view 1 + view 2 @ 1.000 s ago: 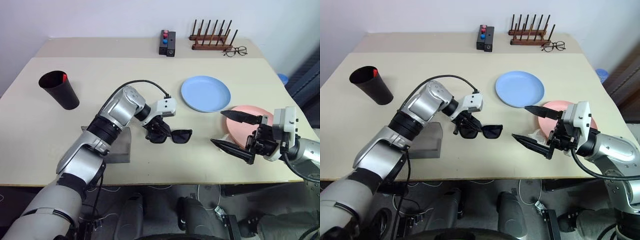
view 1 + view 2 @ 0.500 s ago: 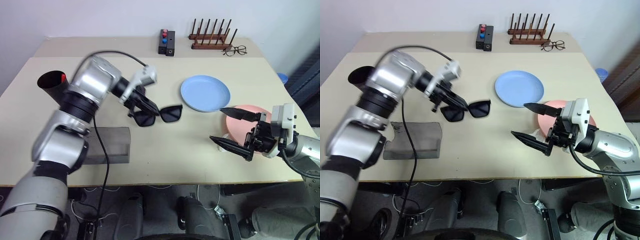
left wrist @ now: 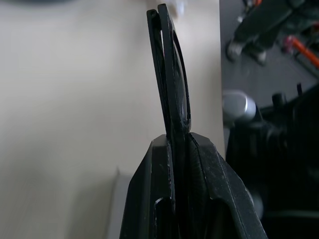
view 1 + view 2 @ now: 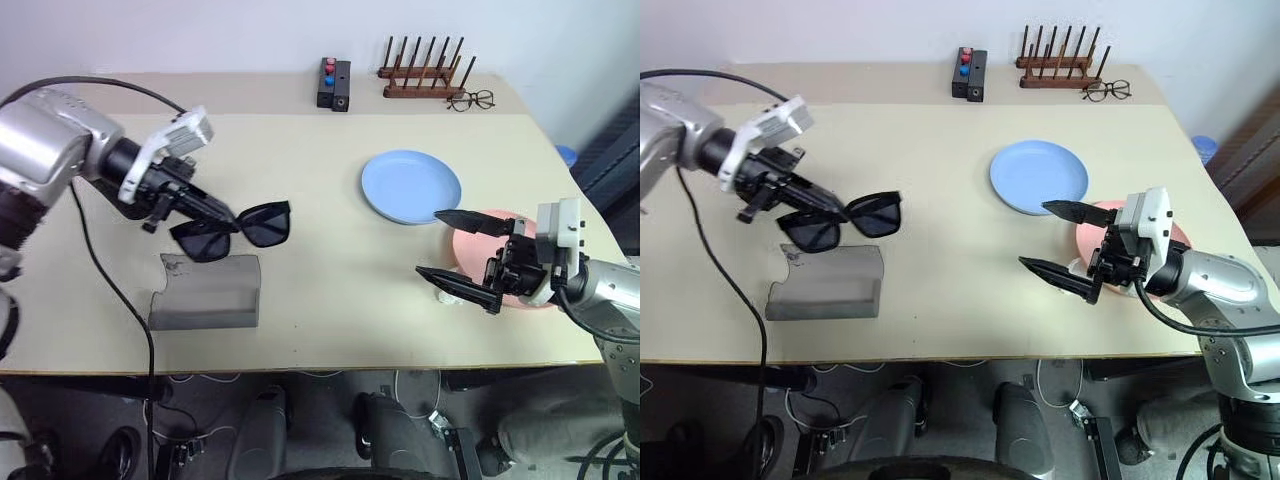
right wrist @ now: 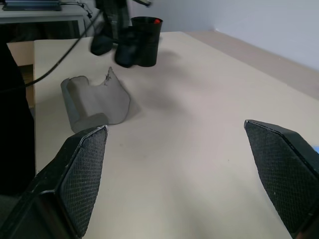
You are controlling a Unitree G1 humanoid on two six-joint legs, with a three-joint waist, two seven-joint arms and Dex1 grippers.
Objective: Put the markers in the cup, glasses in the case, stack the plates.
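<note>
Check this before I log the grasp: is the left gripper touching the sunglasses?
Touching. In the left wrist view, the left gripper has its fingers shut on the sunglasses frame; the left eye view shows them held above the table.

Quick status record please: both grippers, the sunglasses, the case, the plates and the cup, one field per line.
left gripper: shut on the sunglasses, held in the air above the table
right gripper: open, holding nothing, in front of the pink plate
case: flat on the table near the front edge, just below the sunglasses, nothing in it yet
plates: blue plate and pink plate side by side, not stacked
cup: upright behind the left gripper, something red inside at the rim
</note>
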